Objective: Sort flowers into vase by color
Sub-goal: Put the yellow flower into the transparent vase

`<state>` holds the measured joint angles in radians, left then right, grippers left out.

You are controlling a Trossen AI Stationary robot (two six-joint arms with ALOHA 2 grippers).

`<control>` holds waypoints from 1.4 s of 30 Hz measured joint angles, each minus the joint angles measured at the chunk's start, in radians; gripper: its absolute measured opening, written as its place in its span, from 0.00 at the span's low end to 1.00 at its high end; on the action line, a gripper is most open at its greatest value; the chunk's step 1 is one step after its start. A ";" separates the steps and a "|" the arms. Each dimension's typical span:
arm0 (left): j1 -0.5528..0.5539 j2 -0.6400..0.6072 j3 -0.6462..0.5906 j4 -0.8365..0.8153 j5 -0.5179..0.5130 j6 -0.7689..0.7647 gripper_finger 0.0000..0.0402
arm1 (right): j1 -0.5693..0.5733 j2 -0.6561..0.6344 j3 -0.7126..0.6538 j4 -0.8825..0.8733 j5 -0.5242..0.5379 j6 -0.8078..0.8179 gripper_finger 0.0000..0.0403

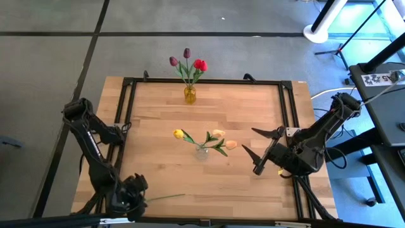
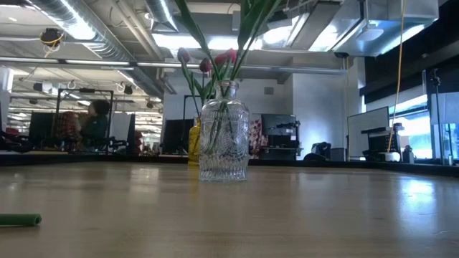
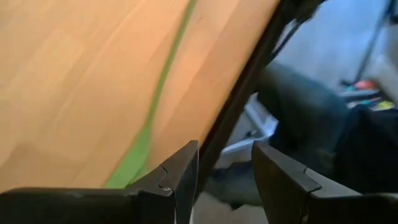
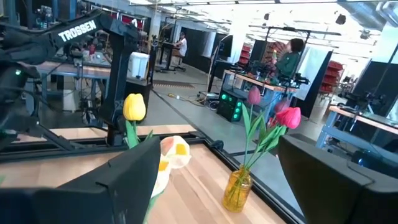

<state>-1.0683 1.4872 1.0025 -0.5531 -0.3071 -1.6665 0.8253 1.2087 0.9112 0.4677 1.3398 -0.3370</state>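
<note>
From above, the amber glass vase point(image 1: 190, 94) at the far edge held red and purple tulips point(image 1: 187, 63); the clear glass vase point(image 1: 202, 152) mid-table held yellow and peach tulips point(image 1: 218, 134). A thin green loose stem point(image 1: 166, 197) lay near the left gripper point(image 1: 131, 197), its head hidden. The right gripper point(image 1: 248, 142) waited wide open, empty. At table height, the stem's end point(image 2: 20, 220) lay flat. The left wrist showed fingers point(image 3: 180, 174) parted, empty, just beside the stem. Judged next: grasp and lift it.

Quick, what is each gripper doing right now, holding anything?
Left gripper: open, holding nothing; a green stem lies on the table beside it.
Right gripper: open, holding nothing.
</note>
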 joint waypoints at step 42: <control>0.273 0.328 0.255 -0.171 -0.396 0.828 0.01 | 0.020 0.006 0.188 -0.024 0.213 -0.219 0.80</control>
<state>-0.7952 1.8156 1.2579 -0.7237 -0.7029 -0.8383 0.8452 1.2147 1.0996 0.4435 1.5531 -0.5562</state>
